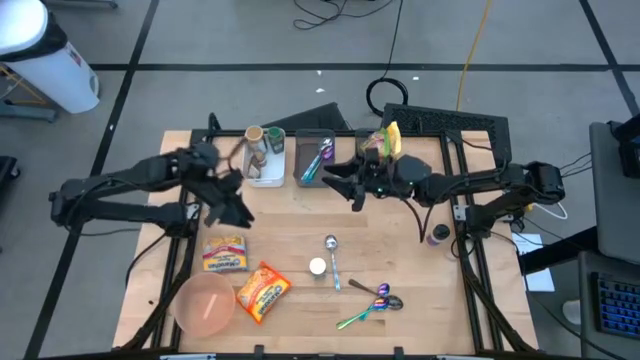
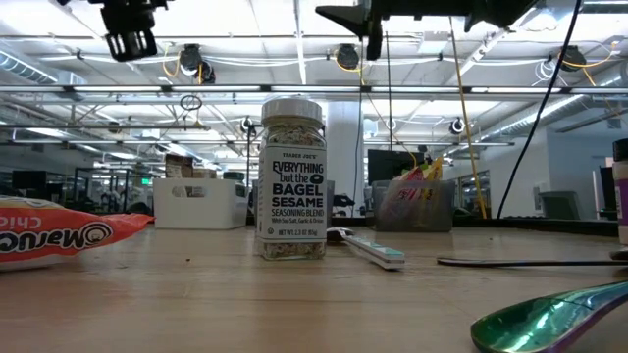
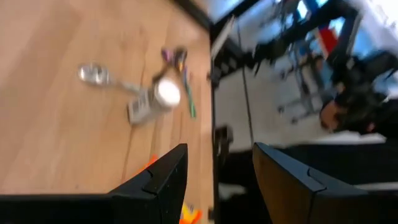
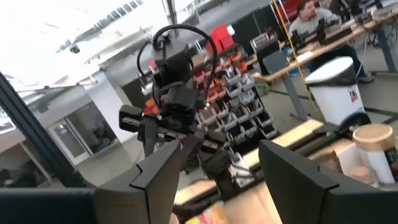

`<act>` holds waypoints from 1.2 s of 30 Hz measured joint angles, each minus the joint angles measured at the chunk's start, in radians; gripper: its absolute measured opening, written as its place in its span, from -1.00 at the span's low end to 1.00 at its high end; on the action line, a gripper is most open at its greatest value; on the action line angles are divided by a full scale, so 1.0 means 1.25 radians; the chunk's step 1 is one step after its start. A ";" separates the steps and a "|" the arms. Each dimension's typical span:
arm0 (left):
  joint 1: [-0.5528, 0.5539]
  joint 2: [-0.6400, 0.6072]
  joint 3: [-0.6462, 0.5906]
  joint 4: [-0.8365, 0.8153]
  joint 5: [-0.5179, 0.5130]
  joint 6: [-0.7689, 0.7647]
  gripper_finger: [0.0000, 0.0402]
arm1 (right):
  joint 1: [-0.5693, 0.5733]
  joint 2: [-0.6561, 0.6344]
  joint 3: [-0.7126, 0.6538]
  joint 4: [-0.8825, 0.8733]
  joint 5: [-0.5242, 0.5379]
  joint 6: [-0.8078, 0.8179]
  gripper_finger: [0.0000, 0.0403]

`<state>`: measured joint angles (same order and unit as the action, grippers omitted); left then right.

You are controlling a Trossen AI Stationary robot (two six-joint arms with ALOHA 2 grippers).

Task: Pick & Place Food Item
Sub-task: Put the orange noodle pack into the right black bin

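Two ramen packets [image 1: 226, 255] [image 1: 263, 290] lie flat at the near left of the table, beside a pink bowl [image 1: 205, 303]. A bagel-seasoning jar [image 1: 318, 267] [image 2: 291, 181] stands upright on its base at the middle, next to a spoon [image 1: 332, 252]. My left gripper [image 1: 238, 212] [image 3: 217, 152] hangs open, high above the table's left part, with nothing between its fingers. My right gripper [image 1: 337, 180] [image 4: 217, 149] is open and empty too, high over the far middle, pointing toward the left arm.
A white bin [image 1: 267, 160] with a cup, a grey bin [image 1: 315, 158] with a blue utensil and a bin with a yellow bag [image 1: 388, 140] stand along the far edge. Iridescent spoons [image 1: 375, 300] lie near right. Bare wood lies between the arms.
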<state>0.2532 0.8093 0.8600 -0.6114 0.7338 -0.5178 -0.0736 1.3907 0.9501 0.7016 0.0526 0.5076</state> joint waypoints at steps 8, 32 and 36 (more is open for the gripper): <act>-0.101 0.157 0.000 -0.070 -0.019 0.120 -0.06 | 0.008 0.000 0.000 -0.015 -0.002 -0.044 0.04; -0.205 0.528 0.000 -0.072 -0.120 0.326 -0.06 | 0.008 -0.004 0.001 0.092 -0.149 0.024 0.04; -0.205 0.569 0.000 -0.061 -0.103 0.334 -0.06 | 0.003 -0.005 0.001 0.141 -0.150 0.025 0.04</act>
<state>-0.0032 1.5209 0.8597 -0.6871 0.6051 -0.1009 -0.0698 1.3846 0.9508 0.8784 -0.1348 0.5384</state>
